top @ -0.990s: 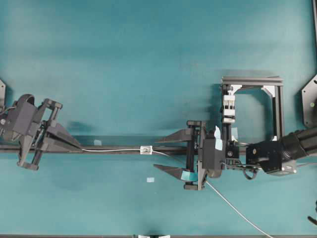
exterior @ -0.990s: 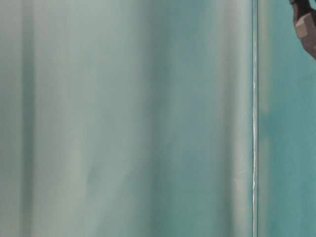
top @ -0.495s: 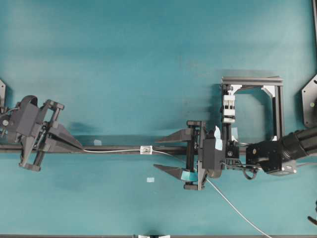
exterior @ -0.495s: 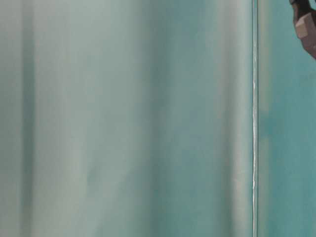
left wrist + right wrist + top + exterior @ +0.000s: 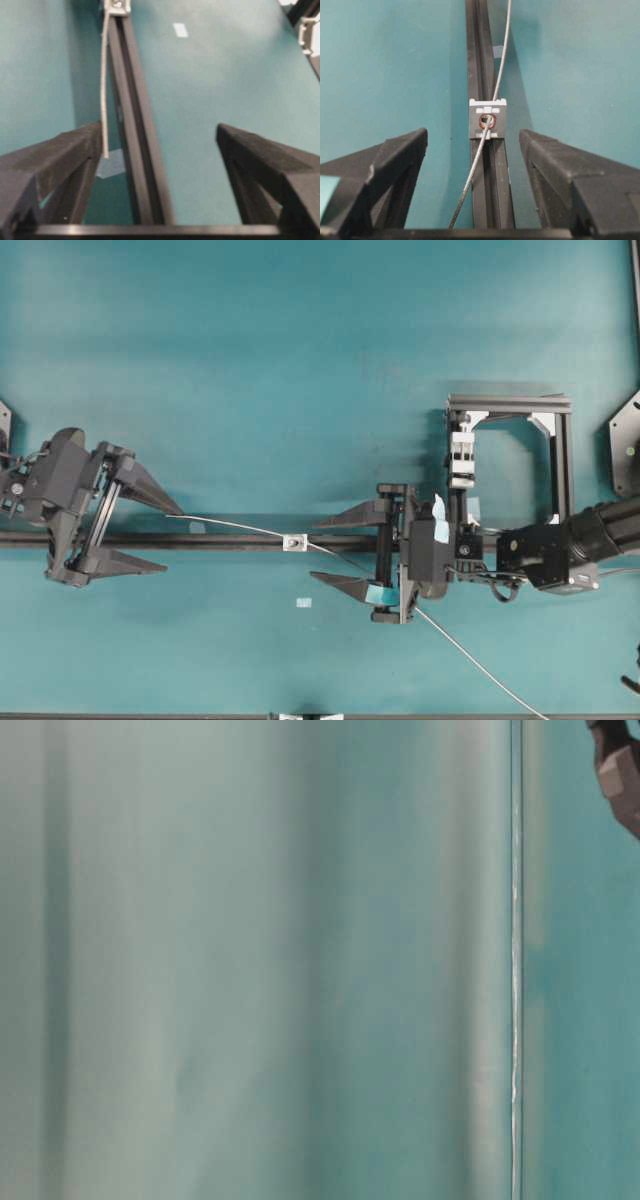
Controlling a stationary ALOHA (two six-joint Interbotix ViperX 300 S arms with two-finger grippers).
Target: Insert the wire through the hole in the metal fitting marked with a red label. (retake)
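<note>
The wire (image 5: 490, 107) already runs through the fitting (image 5: 488, 118) on the rail (image 5: 479, 60), so the threading looks done. Both sets of fingers stand open and empty: left gripper (image 5: 150, 535) beside the wire's free end, right gripper (image 5: 338, 551) just right of the fitting.

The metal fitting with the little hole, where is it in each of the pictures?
Overhead: the metal fitting sits on the black rail, a bit left of the middle.
Table-level: not in it; only blurry teal shows.
Left wrist: at the very top edge, left of the middle, at the rail's far end.
Right wrist: in the middle, with the wire through its hole.
Shared landmark: the black rail.
</note>
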